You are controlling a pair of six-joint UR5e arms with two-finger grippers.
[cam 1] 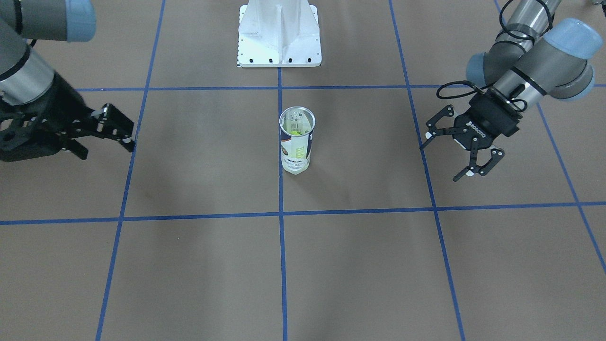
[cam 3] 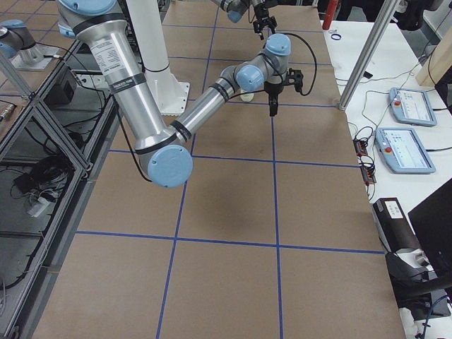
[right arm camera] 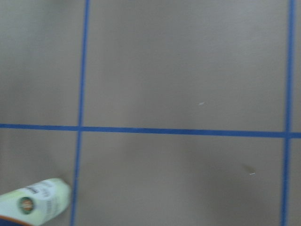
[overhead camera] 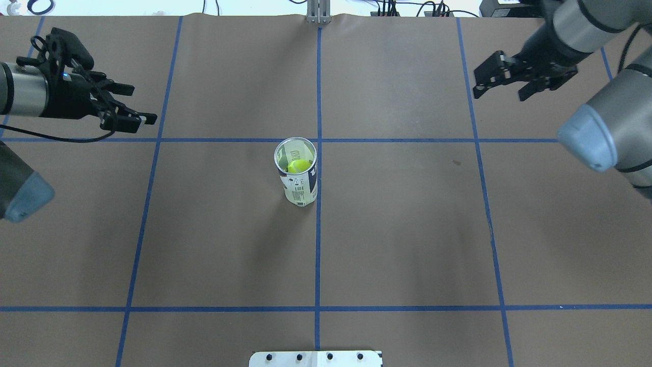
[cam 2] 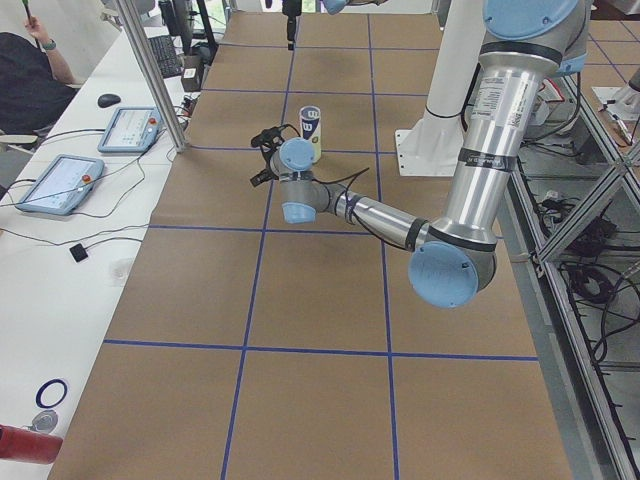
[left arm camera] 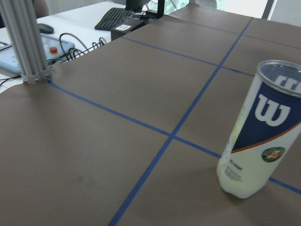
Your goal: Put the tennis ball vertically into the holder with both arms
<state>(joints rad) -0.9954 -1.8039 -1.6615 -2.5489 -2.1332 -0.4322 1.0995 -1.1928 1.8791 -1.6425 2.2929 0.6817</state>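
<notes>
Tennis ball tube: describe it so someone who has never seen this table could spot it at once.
Start from the brown table crossed by blue tape lines. Near its middle, just beside the centre line, a clear tube stands upright. Its navy label with a white W, its metal rim and the yellow ball inside mark it out.

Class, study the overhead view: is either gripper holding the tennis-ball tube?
No, the holder stands alone mid-table, while the left gripper and right gripper both hang open well off to its sides.
</notes>
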